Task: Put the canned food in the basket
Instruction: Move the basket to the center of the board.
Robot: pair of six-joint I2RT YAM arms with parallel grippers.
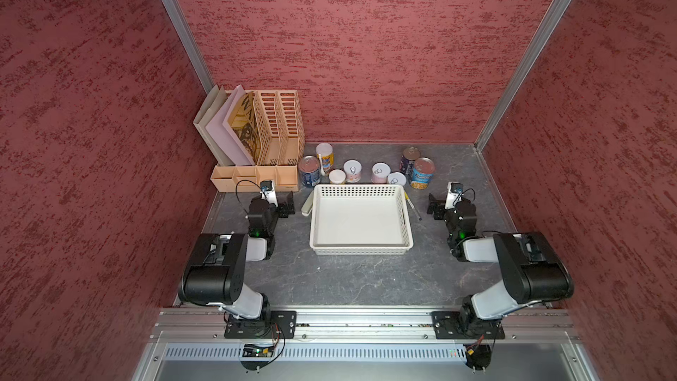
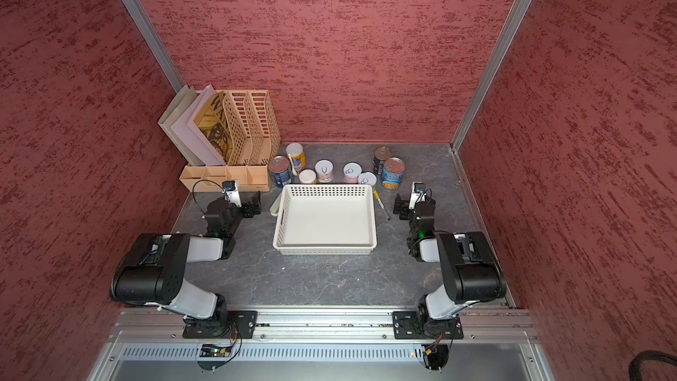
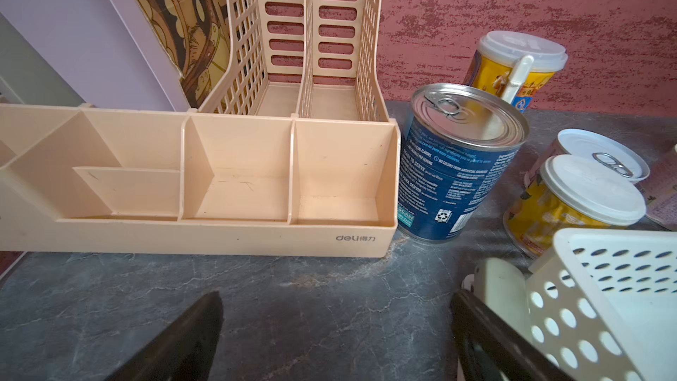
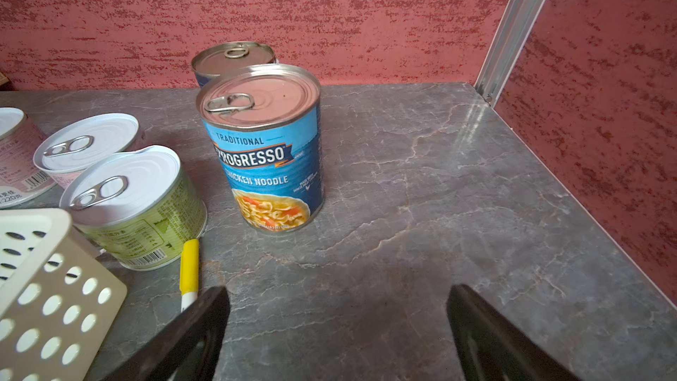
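Your right wrist view alone reads a label: the Progresso chicken noodle can [image 4: 267,163] stands upright ahead of the right gripper [image 4: 339,324], whose jaws are wide and empty. The left wrist view shows the left gripper [image 3: 337,324], equally wide and empty, facing the peach file rack [image 3: 219,177], with a dark blue can [image 3: 454,170] just beside it. In both top views the 8 cans [image 1: 352,170] stand behind the white basket [image 1: 361,249]. A stapler [image 1: 307,204] and a pen [image 1: 412,205] hug its sides, and the near table [image 1: 366,280] is open.

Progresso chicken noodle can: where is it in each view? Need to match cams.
Top view: Progresso can, just past the far right corner of the basket.
Top view: Progresso can, same place.
Left wrist: not in it.
Right wrist: Progresso can, centre, upright.
Shared landmark: the basket; only a corner in wrist views.
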